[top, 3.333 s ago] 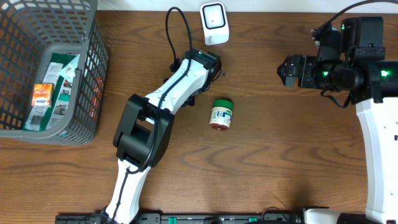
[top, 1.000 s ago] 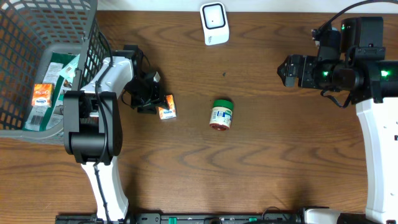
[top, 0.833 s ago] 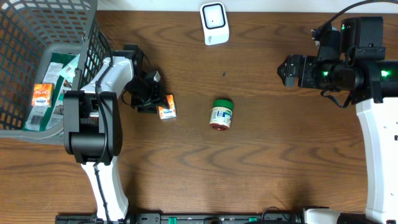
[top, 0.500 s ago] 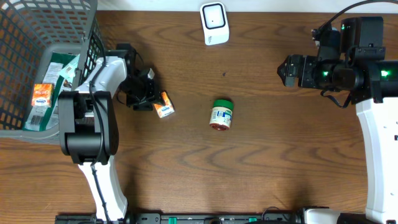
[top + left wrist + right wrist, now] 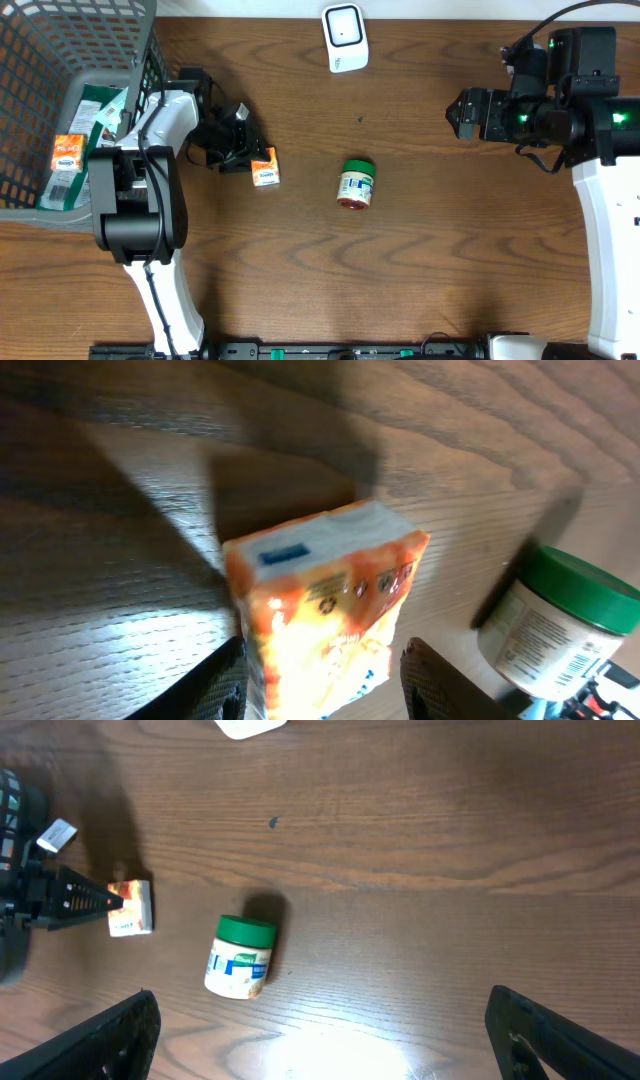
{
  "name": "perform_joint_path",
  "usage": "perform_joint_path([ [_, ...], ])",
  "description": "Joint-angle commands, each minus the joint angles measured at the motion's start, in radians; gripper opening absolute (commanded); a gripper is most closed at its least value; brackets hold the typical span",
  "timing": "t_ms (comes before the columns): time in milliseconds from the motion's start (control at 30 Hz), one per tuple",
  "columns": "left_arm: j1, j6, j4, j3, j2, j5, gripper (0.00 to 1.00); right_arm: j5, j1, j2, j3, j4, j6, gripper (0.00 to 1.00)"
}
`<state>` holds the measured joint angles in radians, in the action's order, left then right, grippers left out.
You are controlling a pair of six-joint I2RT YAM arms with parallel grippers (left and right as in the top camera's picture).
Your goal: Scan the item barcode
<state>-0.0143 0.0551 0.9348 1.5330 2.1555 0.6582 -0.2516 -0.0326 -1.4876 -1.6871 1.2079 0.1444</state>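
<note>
The brown wooden table (image 5: 420, 260) fills the overhead view, and its front edge is partly covered by the arm bases. The right arm (image 5: 610, 220) rises along the right edge. The right gripper (image 5: 465, 113) hangs over the back-right part of the table, spread wide with nothing between its fingers (image 5: 100, 1040), which show only as dark tips in its wrist view. The left arm (image 5: 140, 200) reaches up the left side and hides the table beneath it.

A grey mesh basket (image 5: 40, 40) fills the back-left corner, cut off by the frame. It holds packets (image 5: 68, 160) that the mesh partly screens.

The white scanner (image 5: 344, 37) stands at the middle of the back edge.

A green-lidded jar (image 5: 356, 184) lies on its side near the table's centre.

The small orange carton (image 5: 265, 168) is left of the jar, between it and the basket. The left gripper (image 5: 248, 160) is half closed around it, one finger on each side. Contact on the jar-side finger (image 5: 430, 680) is hard to see. The carton's print (image 5: 325, 600) is too blurred to read, and I cannot tell whether it rests on the table.
</note>
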Motion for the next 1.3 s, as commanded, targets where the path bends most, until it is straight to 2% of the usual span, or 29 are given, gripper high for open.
perform_joint_path([
  [0, -0.007, -0.015, 0.002, 0.023, -0.048, 0.04, 0.5, -0.008, -0.001, -0.005, -0.019, 0.0, -0.014, 0.99],
  [333, -0.008, 0.022, 0.003, 0.022, -0.048, -0.189, 0.5, -0.008, -0.001, -0.005, -0.019, 0.0, -0.015, 0.99],
  [667, 0.014, 0.029, -0.055, -0.083, -0.048, -0.186, 0.49, -0.008, -0.001, -0.005, -0.019, 0.0, -0.014, 0.99],
  [867, 0.016, 0.028, -0.085, -0.108, -0.048, -0.138, 0.2, -0.008, -0.001, -0.005, -0.019, 0.0, -0.014, 0.99],
  [1000, 0.014, 0.028, -0.084, -0.082, -0.054, -0.116, 0.08, -0.008, -0.001, -0.005, -0.019, 0.0, -0.014, 0.99],
  [1200, 0.015, 0.031, -0.084, -0.071, -0.16, -0.129, 0.07, -0.008, -0.001, -0.005, -0.019, 0.0, -0.015, 0.99],
  [1267, 0.017, 0.067, -0.08, -0.071, -0.232, -0.19, 0.07, -0.008, -0.001, -0.005, -0.019, 0.0, -0.014, 0.99],
])
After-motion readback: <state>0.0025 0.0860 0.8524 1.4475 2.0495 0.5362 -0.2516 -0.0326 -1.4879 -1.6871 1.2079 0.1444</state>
